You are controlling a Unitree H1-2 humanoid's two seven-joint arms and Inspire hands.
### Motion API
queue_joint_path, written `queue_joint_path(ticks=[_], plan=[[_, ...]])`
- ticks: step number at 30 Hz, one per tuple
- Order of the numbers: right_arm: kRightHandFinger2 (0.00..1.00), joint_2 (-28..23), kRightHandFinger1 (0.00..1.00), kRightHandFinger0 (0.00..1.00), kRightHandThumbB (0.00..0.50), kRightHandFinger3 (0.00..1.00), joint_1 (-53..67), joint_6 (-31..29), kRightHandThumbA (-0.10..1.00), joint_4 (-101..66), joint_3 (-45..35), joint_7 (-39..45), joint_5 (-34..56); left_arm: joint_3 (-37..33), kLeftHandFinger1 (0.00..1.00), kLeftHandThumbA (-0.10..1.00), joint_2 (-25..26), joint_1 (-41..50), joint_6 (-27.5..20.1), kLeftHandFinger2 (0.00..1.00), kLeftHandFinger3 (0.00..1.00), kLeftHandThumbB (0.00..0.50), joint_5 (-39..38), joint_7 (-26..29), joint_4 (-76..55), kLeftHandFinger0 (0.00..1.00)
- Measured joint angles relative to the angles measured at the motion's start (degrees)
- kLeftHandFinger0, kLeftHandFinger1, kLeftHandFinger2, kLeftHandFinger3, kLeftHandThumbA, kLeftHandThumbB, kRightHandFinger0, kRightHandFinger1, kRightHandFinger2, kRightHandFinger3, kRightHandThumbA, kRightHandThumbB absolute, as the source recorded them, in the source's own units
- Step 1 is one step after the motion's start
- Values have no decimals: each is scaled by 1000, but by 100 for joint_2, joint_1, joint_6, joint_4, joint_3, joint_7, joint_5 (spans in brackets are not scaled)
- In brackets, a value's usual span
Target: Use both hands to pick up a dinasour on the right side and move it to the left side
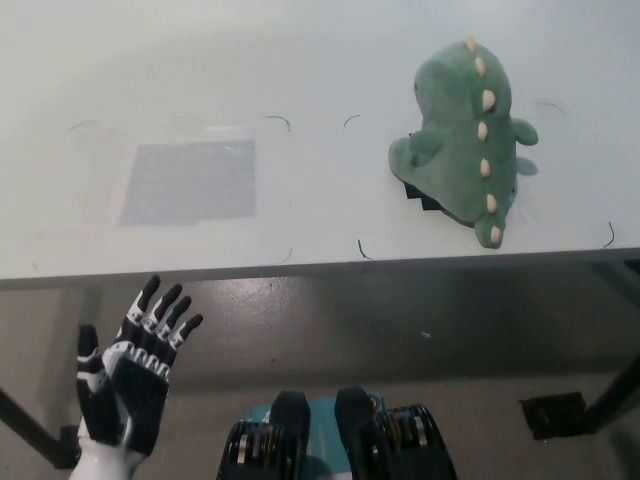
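Dinosaur (466,140) upright on table (320,60) right side, left robot hand (130,375) released, fingers spread, below table edge

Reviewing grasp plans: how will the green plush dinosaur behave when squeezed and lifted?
The plush dinosaur looks stuffed, so probably soft and light, yielding under pressure. Its fabric seems unlikely to slip. It stands upright, tail toward the white table edge, and might topple if pushed.

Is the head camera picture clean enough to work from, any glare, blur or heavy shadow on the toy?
Head view: even, soft light on the table, no strong glare. The green dinosaur is sharp, with a small dark shadow under its near side. The grey patch is faint and low in contrast. The left hand is in focus, open below the table edge. The right hand is not in view.
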Motion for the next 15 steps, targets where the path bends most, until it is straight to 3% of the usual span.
queue_joint_path(ticks=[8,11,15], plan=[[1000,17,1000,1000,479,1000,265,-77,1000,-38,18,62,15,-27,1000,1000,1,265,-44,1000,1000,412,-21,-42,-35,1000],[1000,28,1000,1000,429,1000,263,-109,1000,-42,18,70,28,-27,1000,1000,1,266,-52,1000,1000,437,-30,-51,-51,1000],[1000,117,1000,1000,408,1000,249,-347,999,-78,-25,62,-18,-26,1000,1000,0,206,-43,1000,1000,434,-16,-31,-480,1000]])
